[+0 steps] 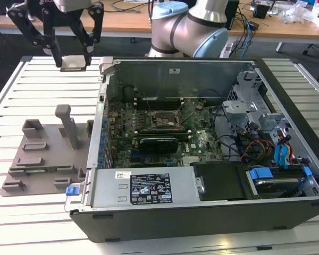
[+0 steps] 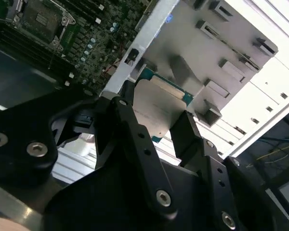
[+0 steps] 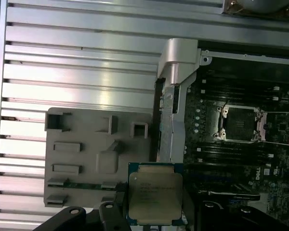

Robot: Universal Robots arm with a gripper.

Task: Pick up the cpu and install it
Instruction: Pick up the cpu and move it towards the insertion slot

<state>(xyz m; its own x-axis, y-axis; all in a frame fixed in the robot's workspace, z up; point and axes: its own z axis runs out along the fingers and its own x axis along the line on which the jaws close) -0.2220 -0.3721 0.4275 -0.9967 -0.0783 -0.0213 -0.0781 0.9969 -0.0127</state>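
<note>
My gripper hangs high above the slatted table, at the exterior view's upper left, shut on the cpu. The cpu is a flat square chip with a silvery top, held level between the two black fingers. In both wrist views the cpu sits over the edge of the grey tray, beside the open computer case. The black-framed socket on the motherboard lies open inside the case, to the exterior view's right of the gripper and lower. The socket holds no chip.
The open computer case fills the middle and right of the table, with its metal side wall between tray and motherboard. Upright posts stand on the grey tray. Cables and drive bays crowd the case's right side. The arm's base stands behind.
</note>
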